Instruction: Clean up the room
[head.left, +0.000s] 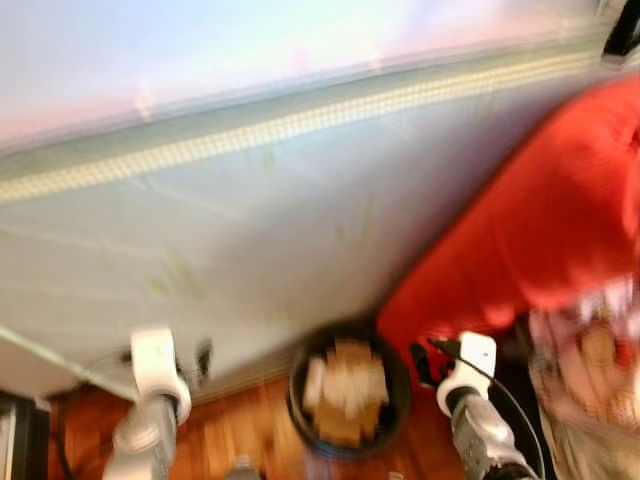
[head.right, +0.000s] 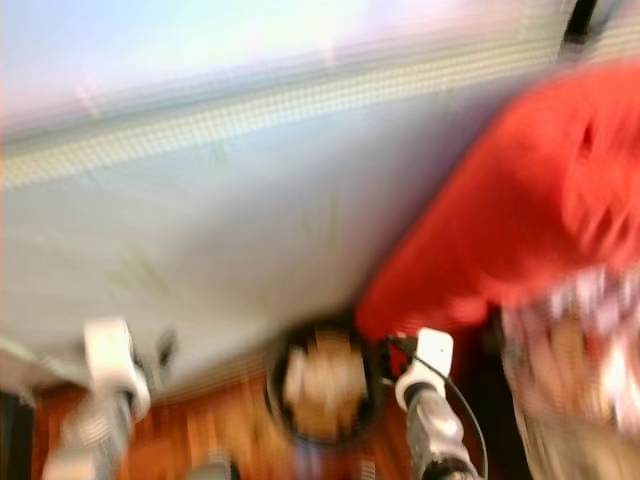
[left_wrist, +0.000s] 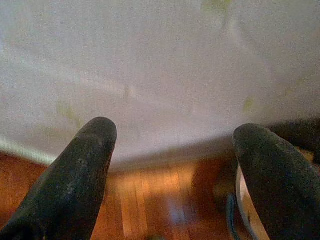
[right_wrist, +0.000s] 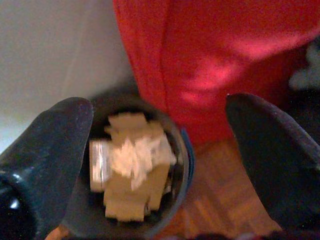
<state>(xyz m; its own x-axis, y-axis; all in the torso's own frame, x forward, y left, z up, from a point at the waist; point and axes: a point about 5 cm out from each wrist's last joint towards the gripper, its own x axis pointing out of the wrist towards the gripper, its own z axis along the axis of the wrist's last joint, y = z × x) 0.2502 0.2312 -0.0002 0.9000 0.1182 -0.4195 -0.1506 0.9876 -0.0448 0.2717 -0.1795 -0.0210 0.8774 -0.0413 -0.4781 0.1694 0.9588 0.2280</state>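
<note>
Both tools, left tool and right tool, gape empty at lower frame, flanking the full wastebasket against the bed, likely awaiting litter.

pale bed, reddish wooden floor

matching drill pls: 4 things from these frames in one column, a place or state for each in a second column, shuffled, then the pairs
Things
1. round black bin
2. red fabric cover
3. pale grey-white mattress side
4. right gripper

Places or states
A. fingers open, bin between them in the wrist view
B. draped down at the robot's right, beside the bin
C. on the wooden floor, full of tan and white scraps
D. broad surface straight ahead, behind the bin

Pairs: 1-C, 2-B, 3-D, 4-A
</note>
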